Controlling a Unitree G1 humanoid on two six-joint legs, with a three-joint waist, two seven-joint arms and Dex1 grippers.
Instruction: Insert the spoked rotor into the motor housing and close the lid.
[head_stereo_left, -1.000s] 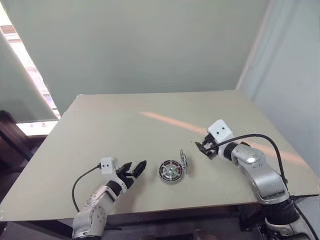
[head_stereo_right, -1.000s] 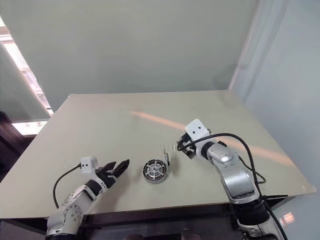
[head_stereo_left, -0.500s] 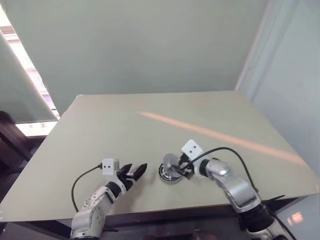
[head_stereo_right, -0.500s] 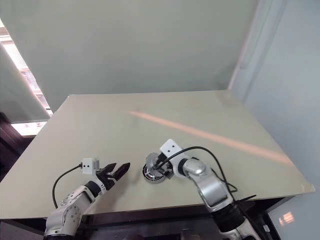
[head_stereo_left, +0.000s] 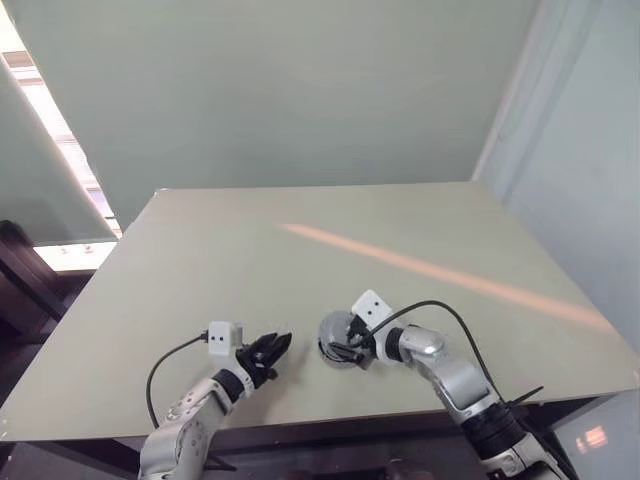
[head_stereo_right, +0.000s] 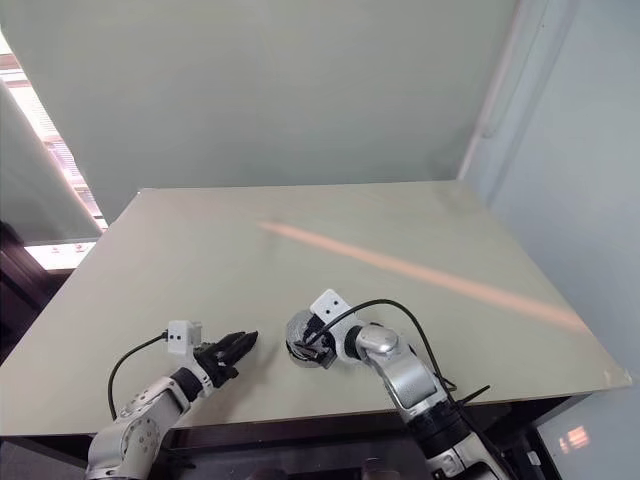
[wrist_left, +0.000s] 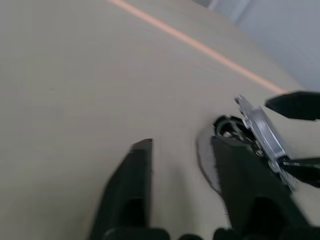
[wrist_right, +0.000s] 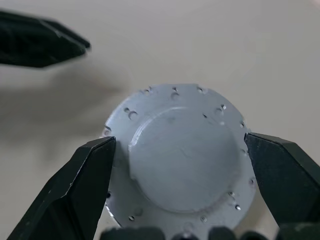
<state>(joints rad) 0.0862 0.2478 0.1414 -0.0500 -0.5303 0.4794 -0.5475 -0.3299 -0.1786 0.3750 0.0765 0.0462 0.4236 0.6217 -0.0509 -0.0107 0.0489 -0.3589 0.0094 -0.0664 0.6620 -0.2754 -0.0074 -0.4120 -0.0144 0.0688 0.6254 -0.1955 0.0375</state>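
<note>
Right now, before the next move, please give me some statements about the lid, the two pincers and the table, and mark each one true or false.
1. The right pincer has the lid between its two fingers. True.
2. The lid lies flat and closed on the motor housing. False: the lid is tilted, with one edge raised over the housing.
3. The left pincer holds the spoked rotor. False: it holds nothing; it is beside the housing, on the robot's left.
4. An orange stripe of light crosses the table. True.
</note>
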